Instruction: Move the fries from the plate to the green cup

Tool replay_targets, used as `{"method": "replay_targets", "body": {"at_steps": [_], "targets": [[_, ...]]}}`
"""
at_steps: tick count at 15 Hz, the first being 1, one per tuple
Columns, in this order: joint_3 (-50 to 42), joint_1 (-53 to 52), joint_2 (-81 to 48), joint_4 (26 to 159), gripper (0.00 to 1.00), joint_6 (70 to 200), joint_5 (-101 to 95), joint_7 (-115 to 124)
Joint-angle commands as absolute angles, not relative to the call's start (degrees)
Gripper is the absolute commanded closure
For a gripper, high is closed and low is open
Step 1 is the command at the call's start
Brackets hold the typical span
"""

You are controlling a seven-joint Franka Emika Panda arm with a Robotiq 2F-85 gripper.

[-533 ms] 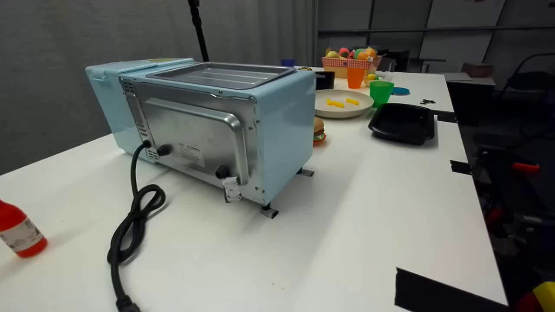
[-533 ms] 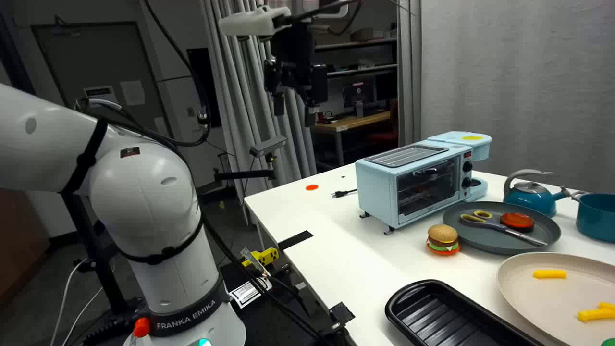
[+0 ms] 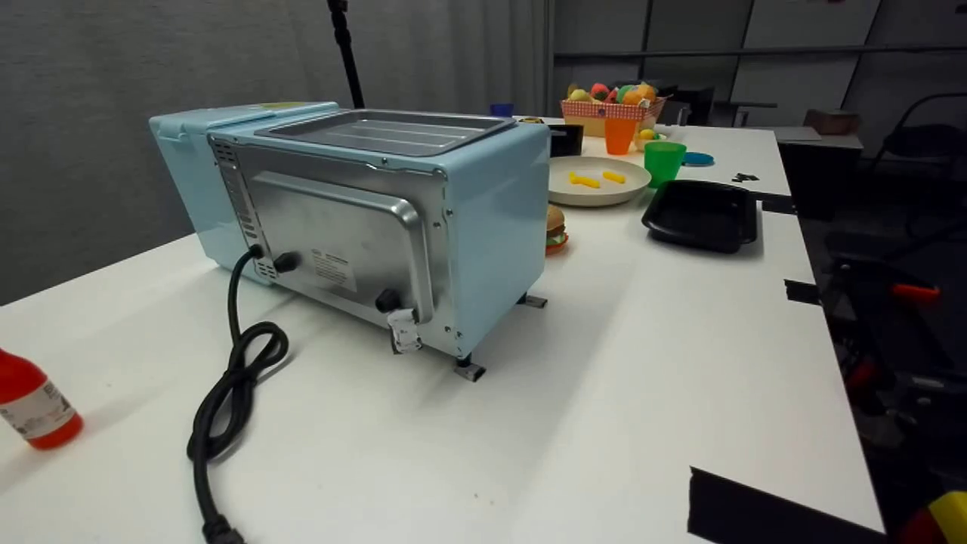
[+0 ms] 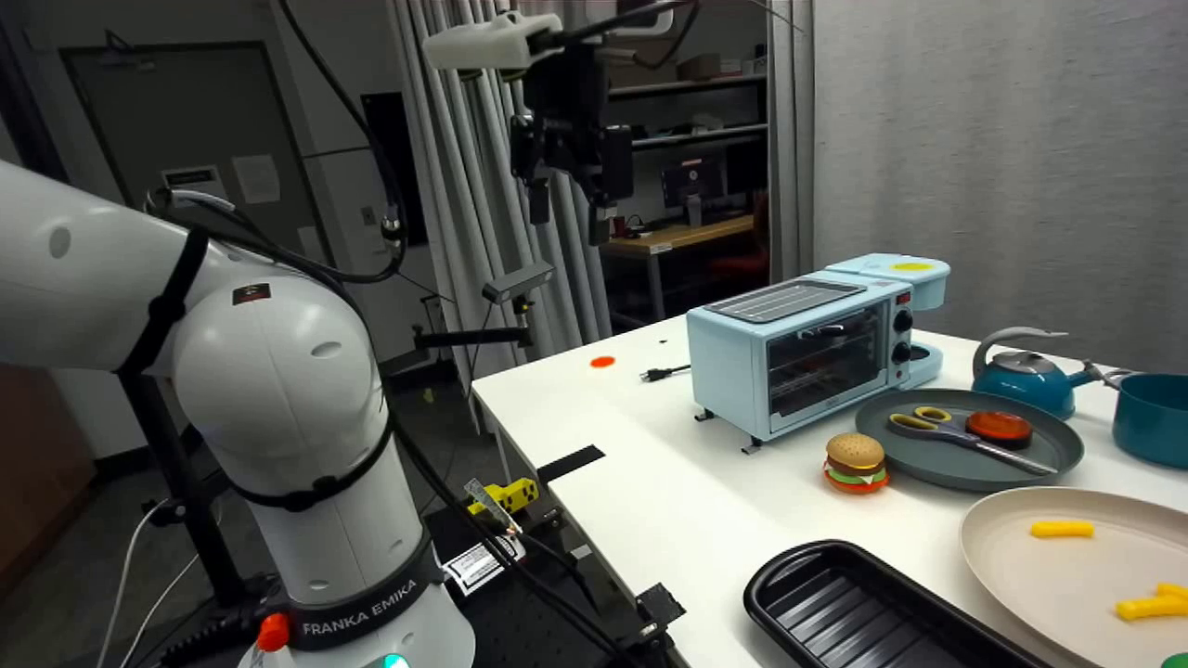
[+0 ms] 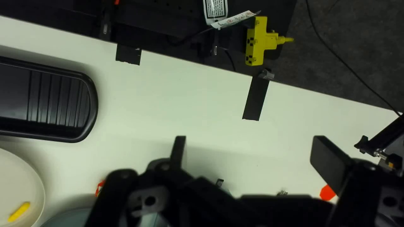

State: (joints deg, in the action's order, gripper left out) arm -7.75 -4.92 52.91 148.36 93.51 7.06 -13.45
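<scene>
- In an exterior view: near, behind the oven (image 3: pixel 347 227).
- In an exterior view: farther off, oven's front at three o'clock.
- Wrist view: downward over the worktop (image 5: pixel 202 107).
- All three share the plate (image 5: pixel 19 183).

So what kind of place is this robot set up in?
Probably a robotics lab with a mock kitchen: a Franka Emika arm stands beside a white table bearing a toaster oven and a toy-looking burger.

One pale plate (image 4: pixel 1095 571) holds at least two fries (image 4: pixel 1062 529); near it are one green cup (image 3: pixel 664 165), one black tray (image 4: pixel 858 608) and one burger (image 4: pixel 855 462), farther off one toaster oven (image 4: pixel 817 357).
</scene>
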Motion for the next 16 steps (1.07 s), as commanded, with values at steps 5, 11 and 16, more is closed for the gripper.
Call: {"method": "replay_targets", "body": {"at_steps": [5,11,16], "targets": [[-7.19,-4.08,52.76,148.22,0.0,93.33,7.5,-13.97],[-7.72,-3.16,50.7,149.21,0.0,95.88,6.59,-14.28],[-8.98,-0.3,45.88,148.47,0.0,101.78,3.26,-14.32]]}}
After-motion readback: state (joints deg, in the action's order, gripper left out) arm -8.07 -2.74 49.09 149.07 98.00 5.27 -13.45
